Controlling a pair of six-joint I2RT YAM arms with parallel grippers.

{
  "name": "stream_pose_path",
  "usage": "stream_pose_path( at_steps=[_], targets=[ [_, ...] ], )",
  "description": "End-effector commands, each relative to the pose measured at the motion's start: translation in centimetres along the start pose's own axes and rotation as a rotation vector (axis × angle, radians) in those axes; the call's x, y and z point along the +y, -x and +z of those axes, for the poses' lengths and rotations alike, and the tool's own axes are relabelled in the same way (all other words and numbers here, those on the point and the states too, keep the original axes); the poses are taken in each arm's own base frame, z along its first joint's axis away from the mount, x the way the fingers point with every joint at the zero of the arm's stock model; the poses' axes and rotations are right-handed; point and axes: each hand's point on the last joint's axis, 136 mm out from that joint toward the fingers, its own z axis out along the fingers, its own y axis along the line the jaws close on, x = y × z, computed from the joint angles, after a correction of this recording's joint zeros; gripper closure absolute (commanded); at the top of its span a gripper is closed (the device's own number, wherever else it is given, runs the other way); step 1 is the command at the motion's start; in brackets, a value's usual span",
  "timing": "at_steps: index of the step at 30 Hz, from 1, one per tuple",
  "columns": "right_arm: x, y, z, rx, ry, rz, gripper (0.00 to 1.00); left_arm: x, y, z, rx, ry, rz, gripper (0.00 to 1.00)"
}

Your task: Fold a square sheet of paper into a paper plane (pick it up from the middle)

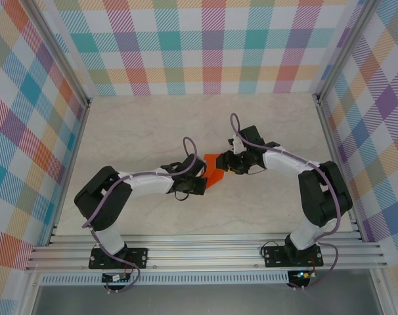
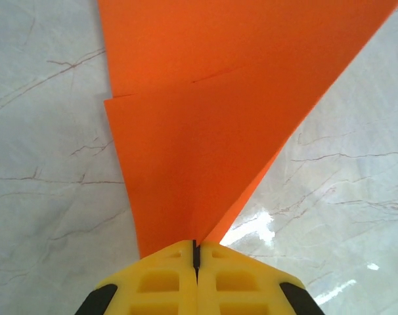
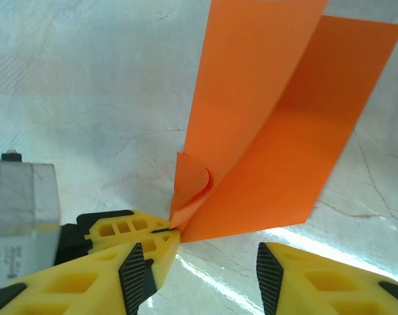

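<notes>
The orange square sheet of paper (image 1: 214,168) is folded into overlapping layers and lies on the table between the two arms. My left gripper (image 2: 196,246) is shut on its narrow lower corner, and the paper (image 2: 205,131) fans out away from the yellow jaws. In the right wrist view the same left gripper (image 3: 166,231) pinches the corner where a small flap curls. My right gripper (image 3: 202,279) is open above the paper (image 3: 271,144), with nothing between its fingers (image 3: 138,275). From above, the right gripper (image 1: 233,164) sits at the paper's right side and the left gripper (image 1: 200,172) at its left.
The pale marble table (image 1: 133,131) has plaid walls (image 1: 205,46) on three sides. An aluminium rail (image 1: 205,252) carrying both arm bases runs along the near edge. A grey block (image 3: 22,216) on the left arm's wrist sits close to my right gripper's left finger.
</notes>
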Motion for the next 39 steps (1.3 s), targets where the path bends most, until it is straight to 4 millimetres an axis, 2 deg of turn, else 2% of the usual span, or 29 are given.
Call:
stream_pose_path(
  at_steps=[1, 6, 9, 12, 19, 24, 35, 37, 39],
  targets=[
    [0.7, -0.6, 0.1, 0.014, 0.066, 0.004, 0.56, -1.4, 1.1, -0.9, -0.028, -0.157, -0.06, 0.98],
    [2.3, -0.7, 1.0, 0.052, 0.149, -0.005, 0.73, -1.4, 1.2, -0.8, -0.006, -0.252, -0.106, 0.97],
    [3.2, -0.6, 2.1, 0.078, 0.183, -0.012, 0.77, -1.1, 1.2, -0.6, 0.004, -0.269, -0.123, 0.97],
    [2.9, -0.3, 3.2, 0.089, 0.167, 0.008, 0.81, -0.7, 1.3, -0.4, 0.004, -0.277, -0.142, 0.97],
    [3.5, 0.5, 4.7, 0.114, 0.198, 0.015, 0.82, 0.0, 1.5, -0.1, 0.012, -0.3, -0.18, 0.97],
    [3.5, 0.6, 4.9, 0.117, 0.197, 0.018, 0.81, 0.2, 1.3, 0.4, 0.025, -0.303, -0.19, 0.96],
    [2.7, 0.9, 6.3, 0.141, 0.181, 0.033, 0.82, 0.5, 1.2, 0.9, 0.022, -0.312, -0.215, 0.96],
    [2.6, 1.1, 6.5, 0.141, 0.176, 0.034, 0.82, 0.6, 1.2, 0.9, 0.021, -0.307, -0.217, 0.93],
    [2.4, 1.3, 6.8, 0.139, 0.164, 0.033, 0.82, 0.8, 1.0, 1.0, 0.022, -0.298, -0.22, 0.85]
  ],
)
